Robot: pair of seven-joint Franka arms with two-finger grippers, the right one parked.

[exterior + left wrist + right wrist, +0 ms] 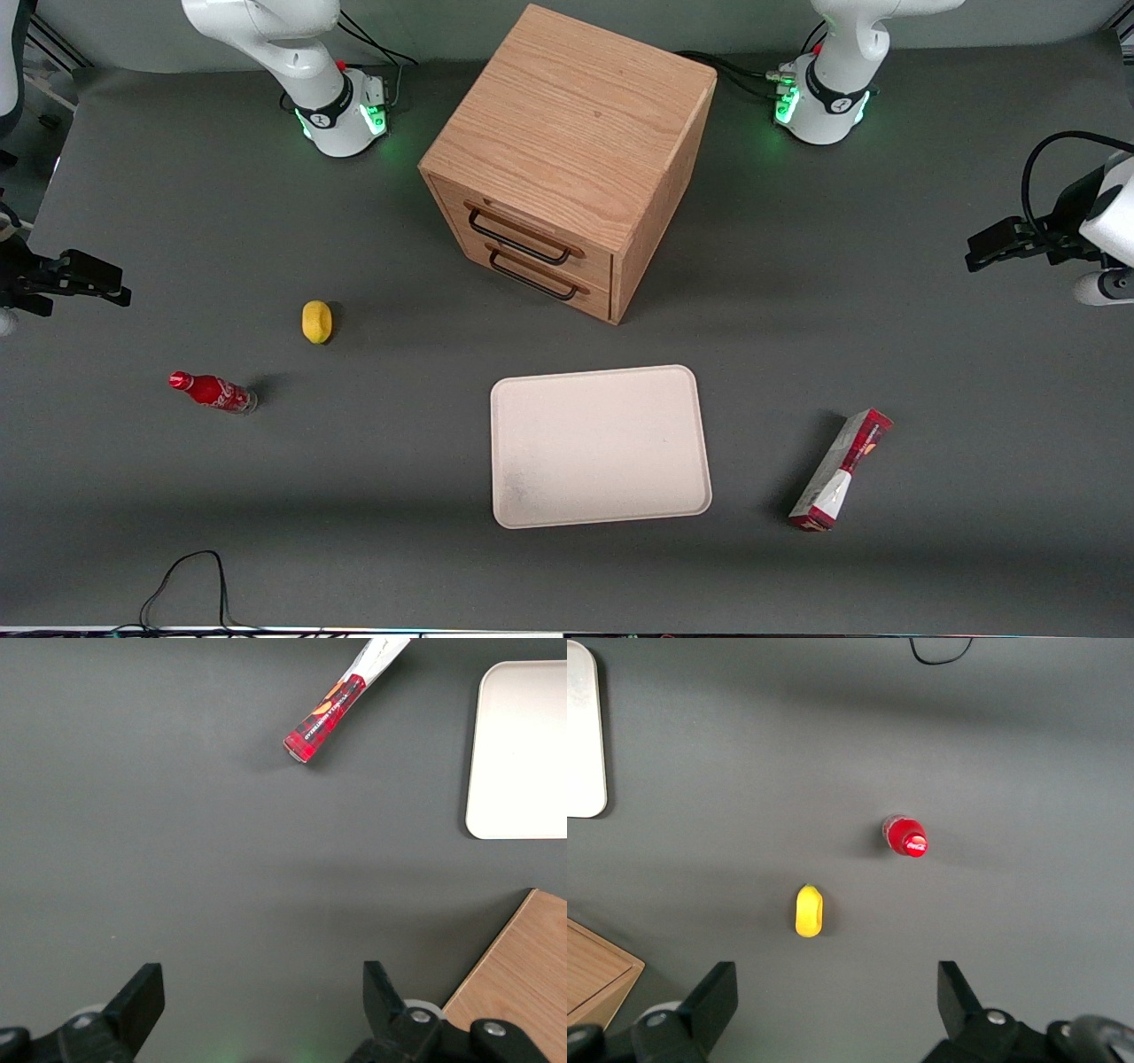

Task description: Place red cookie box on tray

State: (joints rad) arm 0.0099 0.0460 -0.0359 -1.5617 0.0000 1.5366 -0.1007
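Hovering high with fingers spread wide and holding nothing, the gripper [263,1010] waits well apart from the red cookie box [840,470], which stands on its long edge beside the tray [600,447].

Dark grey table [886,292] — wooden cabinet [567,151]

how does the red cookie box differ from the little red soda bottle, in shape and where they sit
The long, thin red-and-white cardboard cookie box is a flat-sided carton; the small red soda bottle is round with a cap. The box lies beside the pale cream rectangular tray, toward the working arm's end; the bottle lies toward the parked arm's end, near a yellow object. Both rest on the table, untouched. The open claw hovers above the table, apart from the box.
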